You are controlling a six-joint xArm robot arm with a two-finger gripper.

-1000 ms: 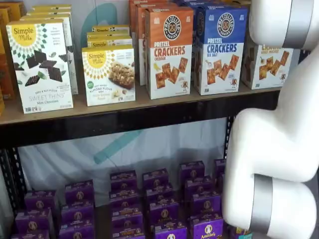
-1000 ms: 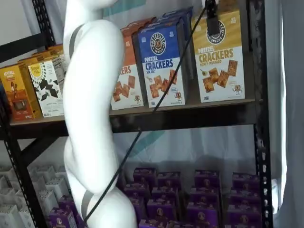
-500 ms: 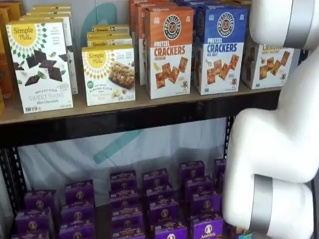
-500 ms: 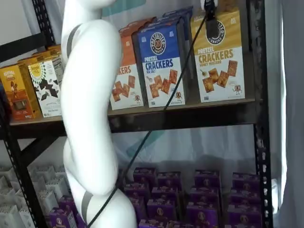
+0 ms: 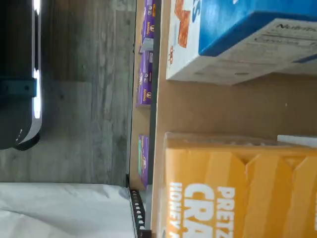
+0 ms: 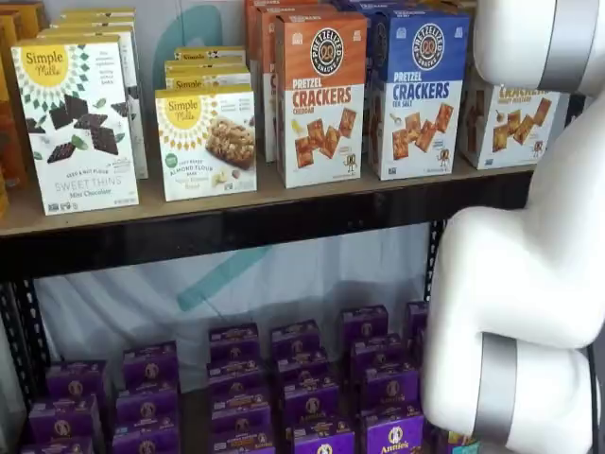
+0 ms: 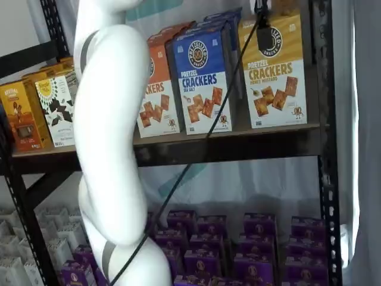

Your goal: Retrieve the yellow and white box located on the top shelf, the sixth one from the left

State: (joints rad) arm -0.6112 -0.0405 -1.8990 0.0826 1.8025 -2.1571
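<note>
Blue box [image 7: 204,83] stands clear of yellow and white box [image 7: 277,74].
</note>
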